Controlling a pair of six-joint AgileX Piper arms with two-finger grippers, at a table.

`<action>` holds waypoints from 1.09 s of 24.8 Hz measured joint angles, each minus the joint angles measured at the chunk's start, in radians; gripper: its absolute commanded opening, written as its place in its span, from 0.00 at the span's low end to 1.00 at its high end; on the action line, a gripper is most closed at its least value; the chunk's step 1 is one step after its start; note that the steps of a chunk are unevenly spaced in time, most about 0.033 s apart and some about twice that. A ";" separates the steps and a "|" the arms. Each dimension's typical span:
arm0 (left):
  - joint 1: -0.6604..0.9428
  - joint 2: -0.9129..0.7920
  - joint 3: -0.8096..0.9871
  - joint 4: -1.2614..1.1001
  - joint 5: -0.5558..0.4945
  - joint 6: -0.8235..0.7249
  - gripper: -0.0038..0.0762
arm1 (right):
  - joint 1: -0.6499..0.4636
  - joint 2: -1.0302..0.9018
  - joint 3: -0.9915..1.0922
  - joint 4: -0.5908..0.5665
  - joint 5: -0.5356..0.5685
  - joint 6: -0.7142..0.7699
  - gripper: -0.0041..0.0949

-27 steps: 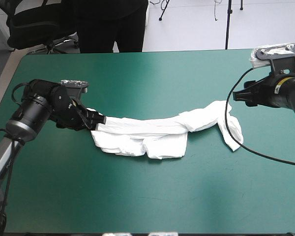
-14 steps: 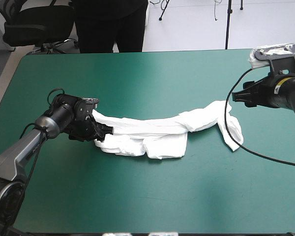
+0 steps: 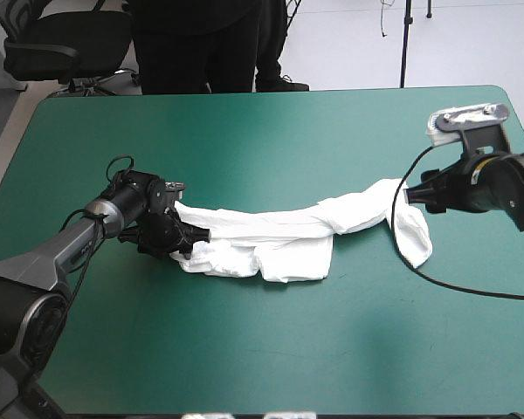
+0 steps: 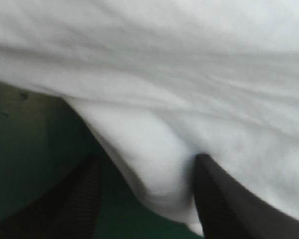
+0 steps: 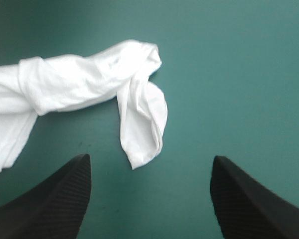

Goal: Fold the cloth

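worktop (image 3: pixel 262 358) with teal-green cover, seen from its near edge toward its far edge. the near strip carries nothing. across the middle lies the t-shirt (image 3: pixel 284 244), not yet folded: a long, twisted white band running from the left side toward the right edge, doubled and widest left of centre, with a loose flap turned toward the near edge at its right end. at the band's left end the left gripper (image 3: pixel 195 236) sits low on the cloth; its black fingers (image 4: pixel 84 199) stand apart, released, with a bulge of the fabric pushed between them, apparently so that a pinch there would catch the end of the garment. slightly farther back, near the right edge, the right gripper (image 3: pixel 412 197) hangs high above the table by the band's right end without touching it, its pincer spread wide, the flap ahead of it; this placement suggests readiness to take the opposite end. judged stage: early, since the shirt probably needs spreading flat before any fold.
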 measured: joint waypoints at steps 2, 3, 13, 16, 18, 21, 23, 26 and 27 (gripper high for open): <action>0.000 0.000 0.000 -0.001 0.000 0.001 0.31 | 0.000 0.000 0.077 0.005 -0.022 0.014 0.69; 0.000 0.000 0.000 -0.003 -0.003 0.002 0.26 | 0.000 0.000 0.108 0.005 -0.034 0.022 0.69; -0.001 0.001 -0.001 -0.023 -0.032 0.002 0.04 | 0.000 0.076 0.429 -0.047 -0.252 0.158 0.69; -0.001 0.001 -0.001 -0.025 -0.032 0.002 0.04 | -0.004 0.132 0.445 -0.050 -0.311 0.168 0.67; -0.001 0.001 -0.001 -0.027 -0.032 0.002 0.04 | -0.031 0.196 0.445 -0.036 -0.357 0.175 0.65; -0.001 0.001 -0.001 -0.027 -0.032 0.002 0.04 | -0.102 0.270 0.445 -0.004 -0.392 0.168 0.65; -0.001 0.001 -0.001 -0.027 -0.032 0.002 0.04 | -0.146 0.309 0.445 0.037 -0.414 0.139 0.65; -0.001 0.001 -0.001 -0.027 -0.032 0.002 0.04 | -0.168 0.379 0.445 0.112 -0.428 0.083 0.62; -0.001 0.001 -0.001 -0.027 -0.032 0.002 0.04 | -0.168 0.399 0.441 0.136 -0.433 0.068 0.57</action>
